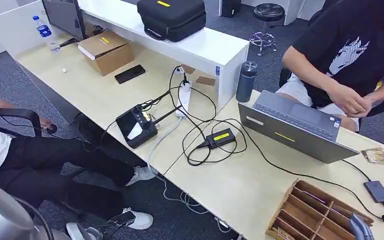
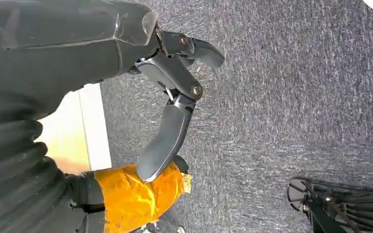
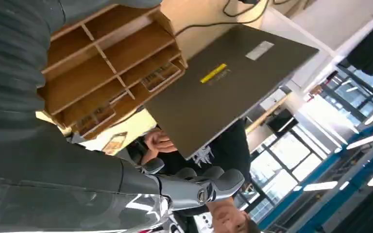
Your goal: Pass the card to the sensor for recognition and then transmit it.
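A wooden card rack point(image 1: 312, 212) stands at the table's near right corner, and cards point(image 3: 162, 75) lie in some of its slots. Beyond it a small dark sensor pad point(image 1: 377, 191) rests on the table with its cable attached. A loose card point(image 1: 379, 156) lies on the table farther back, beside the laptop. My right hand point(image 3: 194, 187) hovers close to the rack with nothing in it; its tip point(image 1: 360, 227) pokes in at the lower right of the head view. My left hand point(image 2: 170, 121) hangs over the grey carpet, fingers apart and holding nothing, its thumb point(image 2: 136, 196) wrapped in orange tape.
An open grey laptop point(image 1: 295, 131) stands behind the rack, with a seated person point(image 1: 350, 60) behind it. Cables, a black adapter point(image 1: 221, 138), a controller point(image 1: 136, 126) and a power strip point(image 1: 183, 97) lie mid-table. Another person point(image 1: 40, 165) sits at the left, legs under the desk.
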Available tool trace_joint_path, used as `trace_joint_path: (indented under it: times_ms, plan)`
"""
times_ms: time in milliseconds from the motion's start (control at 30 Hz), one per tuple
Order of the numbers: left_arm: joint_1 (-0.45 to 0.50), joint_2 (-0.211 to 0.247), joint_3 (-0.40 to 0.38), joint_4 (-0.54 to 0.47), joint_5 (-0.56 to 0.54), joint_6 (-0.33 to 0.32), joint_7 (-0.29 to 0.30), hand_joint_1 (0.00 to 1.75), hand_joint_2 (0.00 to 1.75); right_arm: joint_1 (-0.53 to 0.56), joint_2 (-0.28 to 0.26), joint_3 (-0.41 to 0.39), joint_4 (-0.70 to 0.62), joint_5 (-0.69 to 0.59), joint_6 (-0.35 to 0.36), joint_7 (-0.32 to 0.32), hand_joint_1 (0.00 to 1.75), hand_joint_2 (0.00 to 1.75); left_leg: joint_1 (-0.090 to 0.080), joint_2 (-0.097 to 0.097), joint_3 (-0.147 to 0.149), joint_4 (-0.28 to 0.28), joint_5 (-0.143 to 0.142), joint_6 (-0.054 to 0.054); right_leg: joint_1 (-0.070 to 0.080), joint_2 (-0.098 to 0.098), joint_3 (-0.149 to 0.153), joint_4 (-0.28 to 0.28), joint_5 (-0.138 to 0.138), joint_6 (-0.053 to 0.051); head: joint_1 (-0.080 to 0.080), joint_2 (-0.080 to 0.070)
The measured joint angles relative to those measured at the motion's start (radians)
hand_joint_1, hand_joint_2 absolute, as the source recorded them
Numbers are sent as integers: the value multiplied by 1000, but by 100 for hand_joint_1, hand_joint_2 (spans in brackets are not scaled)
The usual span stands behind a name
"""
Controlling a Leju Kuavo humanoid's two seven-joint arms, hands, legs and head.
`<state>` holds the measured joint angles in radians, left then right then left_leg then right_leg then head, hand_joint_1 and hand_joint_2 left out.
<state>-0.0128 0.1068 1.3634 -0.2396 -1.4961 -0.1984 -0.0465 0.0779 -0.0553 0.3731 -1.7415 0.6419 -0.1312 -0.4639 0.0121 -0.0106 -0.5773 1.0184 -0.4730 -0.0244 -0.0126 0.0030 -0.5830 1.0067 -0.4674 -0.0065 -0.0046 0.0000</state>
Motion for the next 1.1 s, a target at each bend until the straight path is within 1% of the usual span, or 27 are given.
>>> trace_joint_path:
  times_ms: [167, 233, 300, 467, 533, 700, 800, 1100]
  plan:
    - [0, -3, 7, 0, -4, 2, 0, 0, 175, 22, -8, 2, 37, 54, -28, 25, 0, 175, 0, 0, 0, 0, 0, 0, 0, 0, 0, 0, 0, 0, 0, 0]
    - [0, -5, 10, 0, -7, 3, 0, 0, 175, 29, -8, 5, 53, 98, -54, 44, 0, 175, 0, 0, 0, 0, 0, 0, 0, 0, 0, 0, 0, 0, 0, 0]
    - [0, -6, 17, 0, -10, 4, 0, 0, 175, 34, -8, 10, 70, 150, -94, 69, 0, 175, 0, 0, 0, 0, 0, 0, 0, 0, 0, 0, 0, 0, 0, 0]
    - [0, -13, 23, 0, -20, 9, 0, 0, 175, 34, -8, 15, 119, 350, -222, 163, 0, 175, 0, 0, 0, 0, 0, 0, 0, 0, 0, 0, 0, 0, 0, 0]
    - [0, -14, 24, 0, -25, 10, 0, 0, 175, 34, -8, 15, 143, 416, -260, 196, 0, 175, 0, 0, 0, 0, 0, 0, 0, 0, 0, 0, 0, 0, 0, 0]
    - [0, -15, 24, 0, -36, 10, 0, 0, 175, 32, -8, 15, 196, 544, -334, 254, 0, 175, 0, 0, 0, 0, 0, 0, 0, 0, 0, 0, 0, 0, 0, 0]
    - [-1, -16, 24, 0, -38, 10, 0, 0, 175, 30, -7, 14, 221, 569, -349, 266, 0, 175, 0, 0, 0, 0, 0, 0, 0, 0, 0, 0, 0, 0, 0, 0]
    - [-1, -19, 26, 0, -43, 11, 0, 0, 175, 27, -4, 8, 272, 581, -364, 276, 0, 175, 0, 0, 0, 0, 0, 0, 0, 0, 0, 0, 0, 0, 0, 0]
